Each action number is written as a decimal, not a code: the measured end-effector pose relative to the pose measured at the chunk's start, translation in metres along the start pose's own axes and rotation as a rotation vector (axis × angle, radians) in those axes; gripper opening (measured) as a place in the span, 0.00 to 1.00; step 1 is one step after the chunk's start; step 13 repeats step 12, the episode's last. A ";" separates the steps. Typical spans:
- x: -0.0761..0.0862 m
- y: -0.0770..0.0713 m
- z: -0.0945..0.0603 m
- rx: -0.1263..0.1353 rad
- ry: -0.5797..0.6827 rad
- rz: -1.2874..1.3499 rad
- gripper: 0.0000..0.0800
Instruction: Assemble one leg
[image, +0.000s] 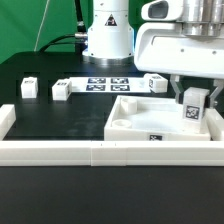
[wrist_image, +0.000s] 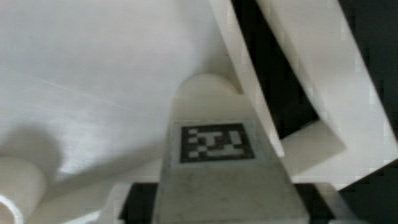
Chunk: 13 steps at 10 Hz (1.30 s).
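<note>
My gripper (image: 193, 98) is shut on one leg (image: 194, 113), a small white block with a black-and-white tag facing the camera. It holds the leg upright over the right-hand part of the large white square panel (image: 140, 125), close to its right rim. In the wrist view the leg (wrist_image: 217, 140) runs out from between my black pads (wrist_image: 153, 200), its tag in plain sight, with the panel's white surface (wrist_image: 89, 90) below it and the panel's raised rim (wrist_image: 294, 70) beside it. I cannot tell whether the leg's lower end touches the panel.
Three more legs lie on the black mat: two at the exterior view's left (image: 28, 87) (image: 61, 90) and one behind the panel (image: 155, 83). The marker board (image: 105, 82) lies at the back. A white rail (image: 90, 151) borders the front, and the robot base (image: 105, 35) stands behind.
</note>
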<state>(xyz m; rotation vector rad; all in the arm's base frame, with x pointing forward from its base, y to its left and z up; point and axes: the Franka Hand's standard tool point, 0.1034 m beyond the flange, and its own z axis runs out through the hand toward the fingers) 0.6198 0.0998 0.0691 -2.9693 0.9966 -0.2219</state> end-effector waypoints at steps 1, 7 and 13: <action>0.002 0.005 0.000 -0.010 0.006 0.103 0.37; 0.006 0.017 0.001 -0.034 0.018 0.240 0.69; 0.006 0.017 0.001 -0.035 0.018 0.240 0.81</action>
